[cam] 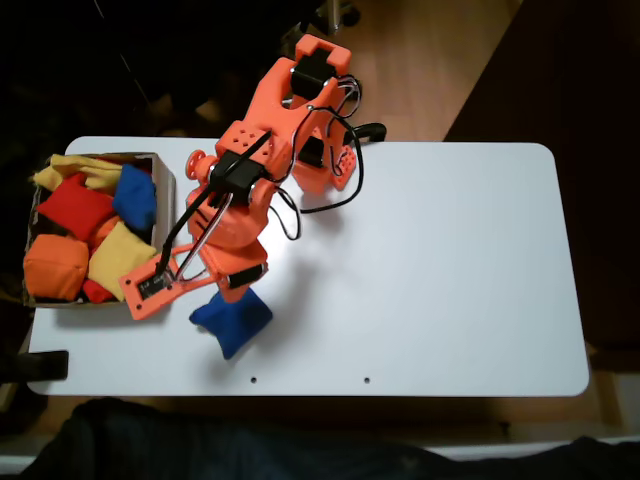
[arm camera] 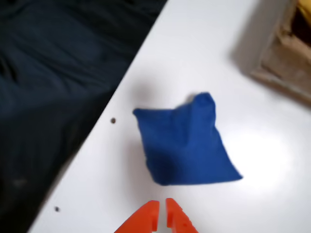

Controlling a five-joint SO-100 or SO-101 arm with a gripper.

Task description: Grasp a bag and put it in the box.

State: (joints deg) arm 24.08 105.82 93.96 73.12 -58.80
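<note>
gripper (arm camera: 162, 213) closed, empty — bag (arm camera: 184, 143) lies clear on table (arm camera: 272, 160); box (cam: 160, 200) nearby holds other beanbags (cam: 75, 235).

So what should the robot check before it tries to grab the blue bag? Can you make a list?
1. Blue bag lying free on the white table, nothing on it: ok.
2. Gripper empty: ok.
3. Jaws open enough to take the bag: not ok, the tips are nearly together.
4. Gripper lined up with the bag: ok, it sits just ahead in the wrist view.
5. Room left in the box: cannot tell, it looks crowded with beanbags.
</note>
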